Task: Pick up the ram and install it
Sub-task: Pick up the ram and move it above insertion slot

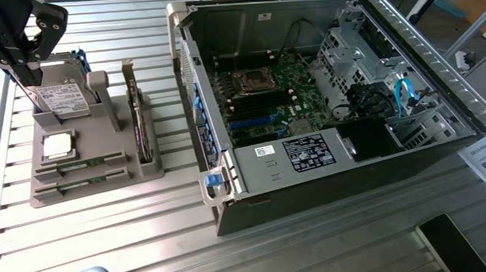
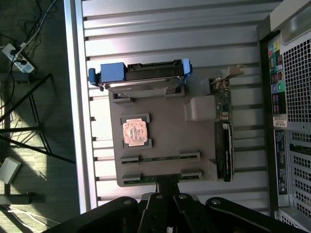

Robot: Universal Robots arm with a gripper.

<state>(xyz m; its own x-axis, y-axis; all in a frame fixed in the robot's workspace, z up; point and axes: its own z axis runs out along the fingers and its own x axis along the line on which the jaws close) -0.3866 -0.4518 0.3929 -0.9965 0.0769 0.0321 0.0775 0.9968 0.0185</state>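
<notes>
Two look-alike narrow green sticks of ram lie side by side in slots of a grey holder tray [image 1: 98, 193]; one stick [image 1: 80, 163] is farther in, the other [image 1: 79, 182] nearer the tray's edge. The wrist view shows them too, one stick [image 2: 160, 157] beyond the other [image 2: 146, 175]. I cannot tell which one the task means. My black gripper [image 1: 27, 75] hangs shut and empty high above the tray's near part, around the ram sticks. In the wrist view the gripper [image 2: 163, 191] sits just short of the closer stick.
The tray also holds a CPU [image 2: 135, 132] and an upright card with a metal bracket [image 1: 140, 125]. An open computer case [image 1: 437, 66] lies at the exterior view's right, its motherboard slots [image 1: 262, 101] exposed. The slatted metal table [image 1: 149, 238] has bare room in front.
</notes>
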